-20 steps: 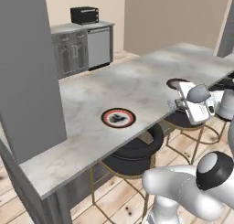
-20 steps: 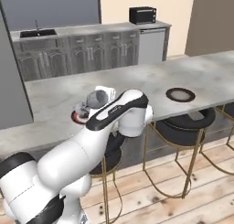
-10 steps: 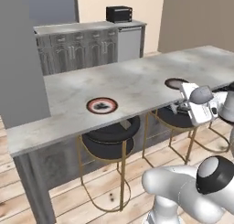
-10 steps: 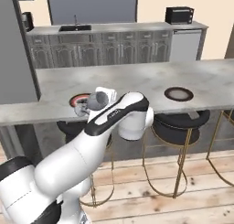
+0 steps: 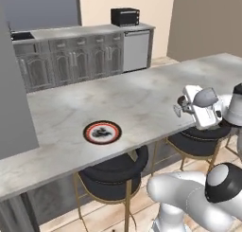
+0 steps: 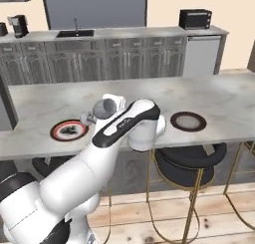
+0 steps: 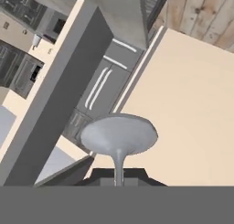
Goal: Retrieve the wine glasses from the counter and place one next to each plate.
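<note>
My base has swung round to face the pale veined marble counter [image 6: 45, 101] squarely, the red-orange rimmed plate [image 6: 69, 130] near its front edge at left, my claw [image 6: 92, 119] pinching the clear stemmed wine glass [image 6: 103, 107] just right of it, the dark brown rimmed plate [image 6: 188, 121] farther right.

Wine glass in the air over the marble counter, two plates lying on the top.

A greyish clear wine glass [image 5: 204, 97] is lying on its side above the counter [image 5: 118, 103], round foot and thin stem showing in the hand view [image 7: 119, 135] and beside the red-rimmed plate in the right base view [image 6: 104, 107]. The red-orange plate [image 5: 102, 132] with its black ring is sitting flat near the counter's front edge, and the dark brown plate [image 6: 188, 121] with pale centre is lying well apart from it.
</note>
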